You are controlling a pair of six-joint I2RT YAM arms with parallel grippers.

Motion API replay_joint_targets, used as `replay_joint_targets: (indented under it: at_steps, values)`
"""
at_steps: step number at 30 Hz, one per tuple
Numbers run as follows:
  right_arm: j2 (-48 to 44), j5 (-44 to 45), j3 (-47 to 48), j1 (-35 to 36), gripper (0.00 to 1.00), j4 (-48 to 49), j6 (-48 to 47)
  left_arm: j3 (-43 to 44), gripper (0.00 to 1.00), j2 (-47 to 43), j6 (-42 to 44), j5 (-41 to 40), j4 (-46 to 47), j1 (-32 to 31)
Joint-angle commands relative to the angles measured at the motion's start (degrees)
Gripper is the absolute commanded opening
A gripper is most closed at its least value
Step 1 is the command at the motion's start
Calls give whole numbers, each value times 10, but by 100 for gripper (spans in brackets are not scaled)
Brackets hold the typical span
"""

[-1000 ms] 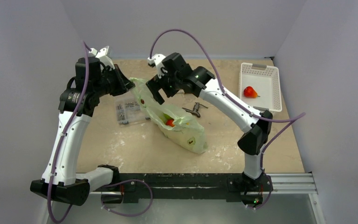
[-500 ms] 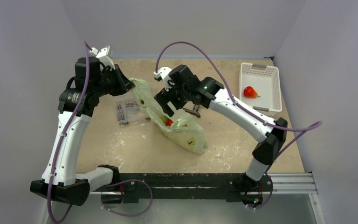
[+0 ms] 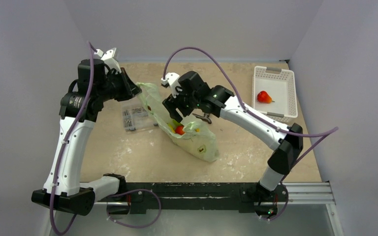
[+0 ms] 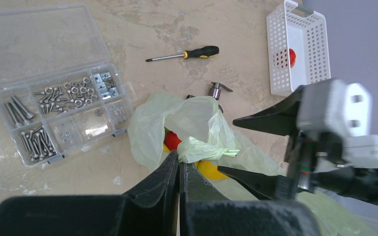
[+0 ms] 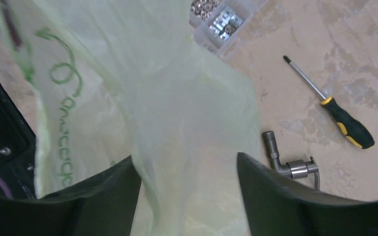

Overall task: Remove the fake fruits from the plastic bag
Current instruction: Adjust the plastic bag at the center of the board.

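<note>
The pale yellow-green plastic bag (image 3: 197, 137) lies mid-table with its mouth lifted toward the far left. My left gripper (image 3: 134, 89) is shut on the bag's bunched rim (image 4: 204, 147), its tips (image 4: 179, 158) pressed together. Inside the mouth show a red fruit (image 3: 179, 130) (image 4: 173, 140) and a yellow fruit (image 4: 210, 170). My right gripper (image 3: 175, 112) reaches down into the bag's mouth, jaws open. In the right wrist view only bag film (image 5: 177, 113) lies between the right gripper's (image 5: 187, 169) spread fingers; no fruit shows there. Another red fruit (image 3: 263, 97) lies in the white basket.
The white slotted basket (image 3: 285, 78) (image 4: 320, 54) stands at the far right. A clear box of screws (image 3: 134, 115) (image 4: 34, 69) sits left of the bag. A yellow-and-black screwdriver (image 4: 187, 53) (image 5: 337, 112) and a metal elbow fitting (image 3: 205, 117) (image 5: 290, 166) lie right of the bag.
My right gripper moved down and back toward my base, into the bag's mouth, and its jaws narrowed somewhat. The left gripper kept holding the bag's rim in place.
</note>
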Motion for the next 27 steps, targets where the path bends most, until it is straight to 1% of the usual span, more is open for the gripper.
replay_joint_targets:
  at_steps: [1, 2, 3, 4, 6, 8, 9, 11, 13, 15, 16, 18, 20, 22, 24, 25, 27]
  values:
    - [1, -18, -26, 8, 58, 30, -12, 34, 0, 8, 13, -2, -10, 2]
    - [0, -16, -26, 8, 35, 38, -3, 37, 0, 11, 11, -1, -14, 2]
    - [-4, -16, -29, 8, 15, 48, 6, 39, 0, 12, 10, -1, -17, 2]
    - [-11, -15, -35, 8, 0, 61, 21, 42, 0, 13, 7, -1, -19, 2]
    - [-34, -2, -56, 7, 0, 101, 71, 55, 0, 19, -8, -26, -45, 2]
    - [-56, 21, -77, 7, 0, 133, 108, 68, 24, 22, -30, -56, -83, 2]
    - [-62, 21, -78, 7, 0, 139, 124, 62, 33, 14, -45, -69, -93, 1]
    - [-60, 22, -70, 7, 0, 136, 148, 12, 50, -27, -81, -94, -82, 1]
    - [-54, 21, -64, 7, 0, 132, 155, -44, 78, -91, -131, -137, -90, 1]
    - [-57, 30, -71, 7, 0, 138, 163, -101, 89, -158, -197, -157, -100, 2]
    - [-60, 37, -74, 7, 0, 141, 165, -130, 93, -193, -229, -158, -104, 1]
    - [-61, 41, -75, 7, 0, 142, 165, -183, 96, -251, -294, -142, -108, 1]
    - [-61, 42, -77, 7, 0, 146, 164, -238, 96, -295, -333, -86, -93, 1]
    - [-59, 42, -77, 7, 0, 151, 163, -280, 96, -310, -358, -27, -74, 0]
    - [-53, 42, -73, 7, 0, 149, 161, -289, 97, -319, -345, -19, -67, -3]
    - [-50, 43, -72, 7, 0, 148, 159, -275, 98, -321, -316, -43, -68, -4]
    - [-51, 49, -75, 7, 0, 150, 160, -223, 100, -317, -261, -112, -108, -3]
